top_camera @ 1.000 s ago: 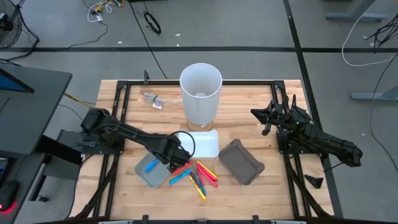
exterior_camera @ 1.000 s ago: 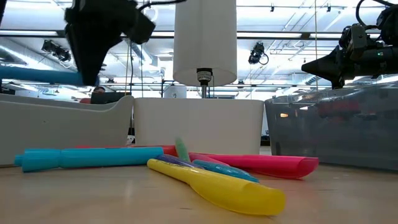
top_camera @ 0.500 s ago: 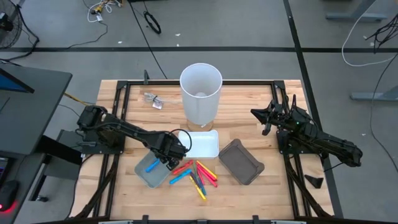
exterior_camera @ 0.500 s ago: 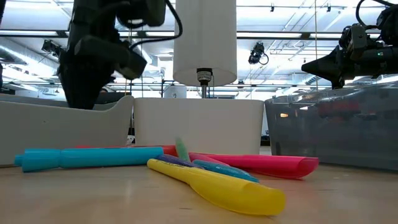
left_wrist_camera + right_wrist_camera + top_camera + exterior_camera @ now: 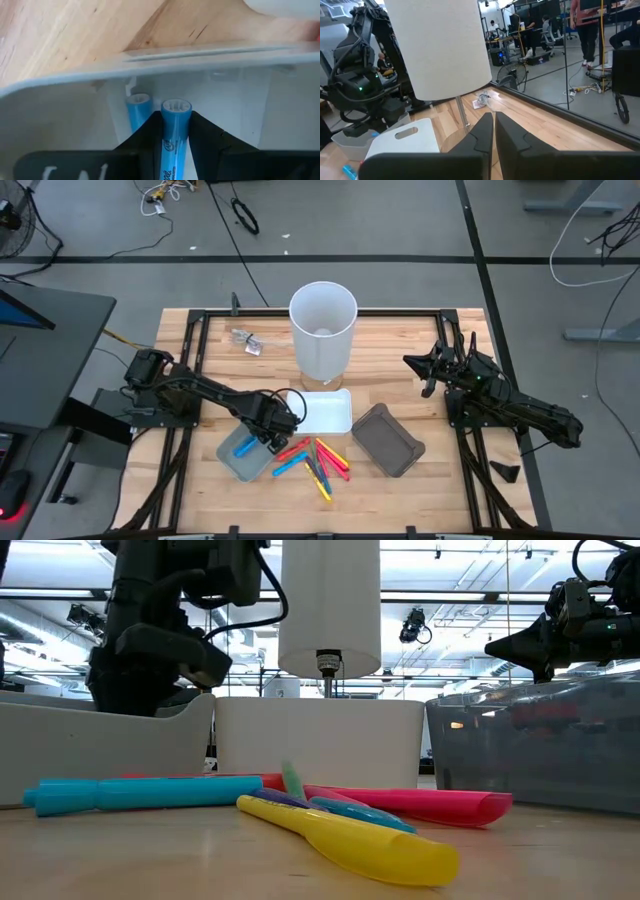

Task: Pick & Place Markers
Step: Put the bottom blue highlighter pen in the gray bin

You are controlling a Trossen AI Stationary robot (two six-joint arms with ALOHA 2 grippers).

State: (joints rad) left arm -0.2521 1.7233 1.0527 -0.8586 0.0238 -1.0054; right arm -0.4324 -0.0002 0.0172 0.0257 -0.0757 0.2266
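My left gripper points down into the light grey tray and is shut on a blue marker. A second blue marker lies in that tray, close beside the held one. In the low view the tray wall hides the fingertips. Several more markers, red, blue, yellow and pink, lie flat on the wood right of the tray. My right gripper waits shut at the table's right, touching nothing. My left gripper pinches the blue marker's barrel between its two fingers, which come from above. The marker lies across the fingers, roughly level, and its round end sticks out to one side of the fingertips inside the tray. I cannot tell whether that end touches the tray floor.
A white tray lies just right of the left gripper, and a dark grey tray farther right. A tall white cylinder stands behind them at the far middle. A small clear wrapper lies far left.
My left gripper has come down with the blue marker, from above the tray's rim into the light grey tray, shifting a little toward the table's left. It has stayed shut on the marker. The loose markers have not moved.
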